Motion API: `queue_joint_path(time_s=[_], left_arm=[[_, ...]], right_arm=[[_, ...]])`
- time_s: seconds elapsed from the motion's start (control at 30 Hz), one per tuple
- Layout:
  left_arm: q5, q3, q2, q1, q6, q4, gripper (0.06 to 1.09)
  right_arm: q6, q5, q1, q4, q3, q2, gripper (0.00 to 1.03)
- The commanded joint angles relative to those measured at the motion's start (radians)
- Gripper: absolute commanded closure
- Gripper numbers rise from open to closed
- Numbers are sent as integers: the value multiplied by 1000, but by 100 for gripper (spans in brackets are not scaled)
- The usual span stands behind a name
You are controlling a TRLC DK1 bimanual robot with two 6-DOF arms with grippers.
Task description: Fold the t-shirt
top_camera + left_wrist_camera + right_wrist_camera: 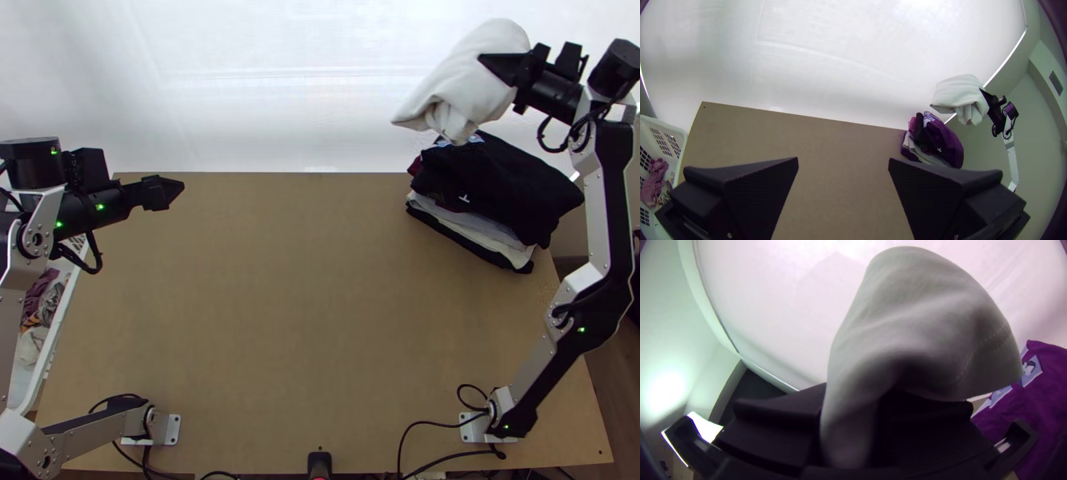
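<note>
**Shirt point(472, 76) clenched and aloft: your next job is setting it on the stack point(500, 188)**

You have the shirt in your right gripper point(498, 69), pinched between its two fingers, up by the far right corner of the table point(312, 304). It looks like a loose bundle, rounded on top, with a bunched end drooping toward the stack. You can't tell from here whether that droop touches the top garment, or how neat the folds inside are.

Your left gripper point(178, 190) is empty, its fingers spread wide, near the table's far left corner, well apart from the shirt. The basket point(678, 132) with more clothes lies beyond the left edge.

Judging by this, your folding is probably done and you are on the last step, stacking. Bring the bundle squarely over the dark top garment, lower it until the stack takes its weight, then part the fingers gently and back straight out. Mind the lean: the stack's layers are uneven, so a sideways push could slide them. Let go too high and the soft bundle may flop open. If it lands crumpled, you may want to pat it flat.
</note>
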Motion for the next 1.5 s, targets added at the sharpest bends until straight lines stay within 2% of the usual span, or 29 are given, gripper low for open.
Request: queue_joint_path(time_s=[0.0,0.23,0.4,0.57,0.73,0.87,1.13,1.17,1.2,1.27,1.3,1.4,1.47], left_arm=[[9,-1,-10,-8,-23,13,10],[9,1,-7,-29,-49,38,10],[9,-1,-7,-33,-54,41,10],[9,-7,-7,-34,-59,52,10],[9,-12,-4,-42,-62,65,10],[9,-13,-3,-43,-62,67,10],[10,-35,-12,-45,-59,67,10],[10,-36,-13,-45,-57,67,10],[12,-38,-13,-45,-56,67,10],[15,-38,-13,-45,-53,68,10],[16,-38,-13,-43,-53,68,10],[26,-36,-15,-43,-51,82,10],[38,-36,-15,-39,-51,88,10]], right_arm=[[31,-35,-36,34,27,16,100],[20,-81,-110,23,-32,53,100],[-89,-81,-140,-109,-35,75,100],[-305,-67,-163,-347,-36,79,100],[-609,77,-176,-608,-42,75,100],[-704,127,-205,-677,-61,44,100],[-782,219,-248,-703,-117,-24,100],[-791,230,-251,-703,-133,-37,97],[-797,250,-255,-704,-147,-51,76],[-825,279,-265,-709,-180,-89,11],[-836,289,-274,-712,-193,-105,3],[-856,331,-314,-712,-209,-134,3],[-902,399,-335,-712,-232,-157,3]])
